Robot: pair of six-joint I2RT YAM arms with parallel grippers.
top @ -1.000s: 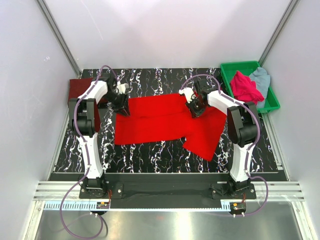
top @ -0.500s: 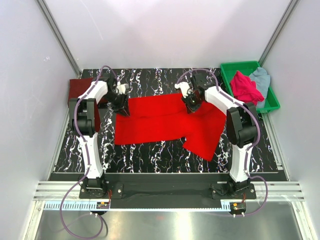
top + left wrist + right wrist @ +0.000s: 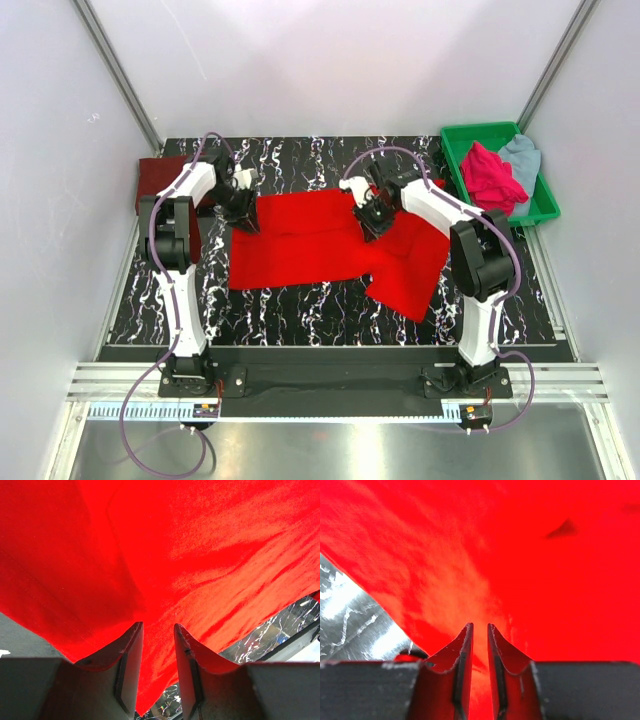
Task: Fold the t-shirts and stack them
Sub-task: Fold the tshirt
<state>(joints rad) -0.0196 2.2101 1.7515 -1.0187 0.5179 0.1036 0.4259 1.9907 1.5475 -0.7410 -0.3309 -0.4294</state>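
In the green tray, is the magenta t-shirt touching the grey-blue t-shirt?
Touching. The top external view shows the magenta t-shirt lying against and partly over the grey-blue t-shirt inside the green tray.

Red t-shirt [image 3: 200, 555] beneath the left end effector's [image 3: 157, 627] narrowly parted fingers [image 3: 130, 665], marbled table [image 3: 270, 635] beyond.

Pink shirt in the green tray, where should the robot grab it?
Pinch the raised crumpled bunch at the top of the pink shirt, coming straight down from above: it lies heaped in the green tray, whose walls probably block sideways approaches.
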